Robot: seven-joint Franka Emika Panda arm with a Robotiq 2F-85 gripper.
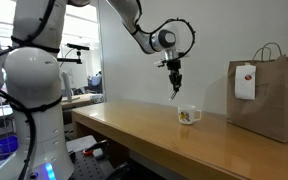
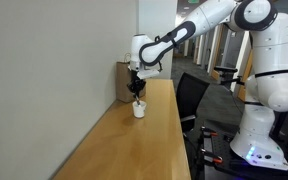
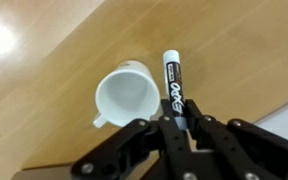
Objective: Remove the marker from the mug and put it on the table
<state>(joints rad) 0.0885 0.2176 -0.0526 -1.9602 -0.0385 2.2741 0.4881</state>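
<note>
- White wall behind a wooden desk [image 1: 134,125].
- My pincer [image 3: 176,125] clamps the marker [image 3: 172,80] by one end, in the air at three o'clock of the empty mug [image 3: 129,95].
- I judge it light, stiff and slick, so a firm hold suits it.

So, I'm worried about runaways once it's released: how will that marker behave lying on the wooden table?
The marker looks stiff and round-barrelled, so it would probably roll on the smooth table if nudged. It seems slim and light; the end effector pinches it near one end, so it might swing.
</note>
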